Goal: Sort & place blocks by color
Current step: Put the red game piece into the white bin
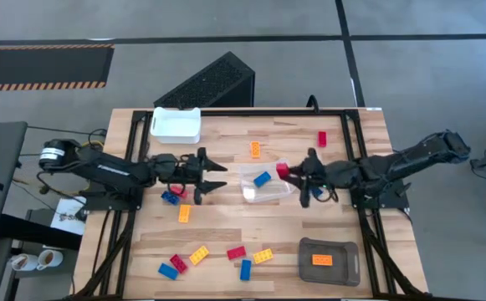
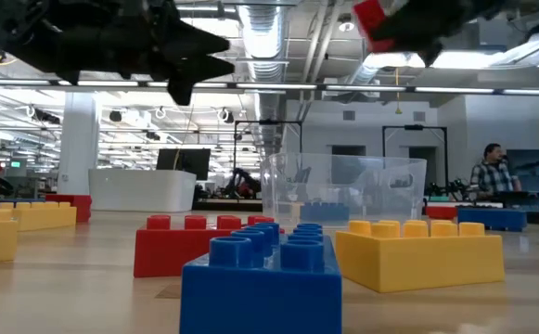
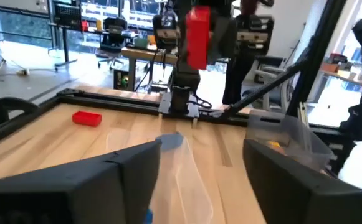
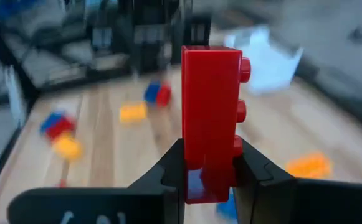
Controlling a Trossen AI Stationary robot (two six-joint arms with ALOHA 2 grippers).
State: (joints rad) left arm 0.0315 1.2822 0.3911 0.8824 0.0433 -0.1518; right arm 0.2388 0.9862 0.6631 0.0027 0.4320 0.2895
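Note:
My right gripper [image 4: 209, 177] is shut on a red block [image 1: 283, 170] and hovers over the right rim of a clear container [image 1: 265, 186] at mid-table. A blue block [image 1: 262, 178] lies inside that container. My left gripper [image 1: 215, 176] is open and hangs above the table just left of the container, touching nothing; in the left wrist view its gripper [image 3: 199, 168] faces the red block [image 3: 196, 34]. Several red, blue and yellow-orange blocks [image 1: 176, 195] lie flat on the table, some below my left gripper, several near the near edge [image 1: 236, 252]. My right gripper pinches the red block between its two fingers at one end [image 4: 209, 165]. The fingers come roughly level from the table's right. The block juts out past the fingertips, studs to one side [image 4: 243, 112]. It is lifted clear, seen high above the table in the low view [image 2: 371, 19].
A white tray [image 1: 176, 124] sits at the far left of the table. A grey tray [image 1: 347, 251] at the near right holds an orange block [image 1: 321, 260]. Single blocks lie far of centre, orange [image 1: 255, 149] and red [image 1: 322, 139]. A person [image 2: 489, 176] stands far behind the table.

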